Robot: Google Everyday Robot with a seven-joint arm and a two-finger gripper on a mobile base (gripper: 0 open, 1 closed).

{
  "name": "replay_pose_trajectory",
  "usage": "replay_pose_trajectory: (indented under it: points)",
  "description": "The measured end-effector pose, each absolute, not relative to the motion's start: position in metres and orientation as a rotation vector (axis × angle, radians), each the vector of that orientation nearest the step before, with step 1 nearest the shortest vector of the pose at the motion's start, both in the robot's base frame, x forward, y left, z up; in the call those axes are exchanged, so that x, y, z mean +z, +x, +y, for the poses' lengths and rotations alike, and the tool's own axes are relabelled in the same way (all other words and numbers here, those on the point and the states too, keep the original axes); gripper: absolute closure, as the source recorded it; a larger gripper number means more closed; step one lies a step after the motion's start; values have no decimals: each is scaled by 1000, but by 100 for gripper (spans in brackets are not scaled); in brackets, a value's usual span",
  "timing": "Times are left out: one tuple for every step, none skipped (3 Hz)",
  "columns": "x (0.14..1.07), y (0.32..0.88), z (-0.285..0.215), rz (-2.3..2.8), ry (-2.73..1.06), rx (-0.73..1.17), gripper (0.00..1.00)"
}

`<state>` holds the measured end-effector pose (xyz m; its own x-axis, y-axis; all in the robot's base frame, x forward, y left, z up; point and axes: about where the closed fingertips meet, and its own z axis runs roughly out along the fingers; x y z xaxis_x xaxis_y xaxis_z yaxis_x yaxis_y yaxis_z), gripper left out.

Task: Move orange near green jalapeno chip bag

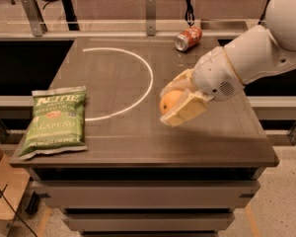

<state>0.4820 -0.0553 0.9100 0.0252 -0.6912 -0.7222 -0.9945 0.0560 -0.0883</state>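
you're looking down at a dark brown rectangular tabletop (212, 142) from its front edge. the robot's white arm (251, 58) is reaching in from the upper right. its two-finger gripper (166, 106) w/ cream-coloured fingers (187, 113) is hovering over the table's middle, a bit right of centre. the fingers are pinching a round, smooth, bright orange fruit (169, 101) btwn them. one finger is sitting over its top-rear and the other is running under its front, so only the fruit's left face is showing. a shadow is lying on the wood under the gripper; the orange fruit isn't touching the surface.

a flat, crinkly green chip bag (54, 122) w/ white "jalapeno" lettering and a small red emblem is lying face up at the table's front left corner, its lower edge sitting right at the table's rim. the orange fruit and the chip bag are sitting well apart, w/ bare tabletop btwn them.

a thin white arc (147, 83) painted on the surface is curving from the back left round to the left-centre, its rightmost bend passing just left of the gripper. a red-orange metal soda can (187, 38) is lying on its side at the back edge, silver end facing front-left, well behind the gripper. below the tabletop, dark drawer-like shelves (143, 191) are stacking down toward a speckled floor (286, 191).
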Motion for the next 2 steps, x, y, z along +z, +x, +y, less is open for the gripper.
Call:
replay_pose_trajectory:
  points:
    - [910,474,7,1562,-1689,817,100]
    - [910,474,6,1563,-1690,815,100]
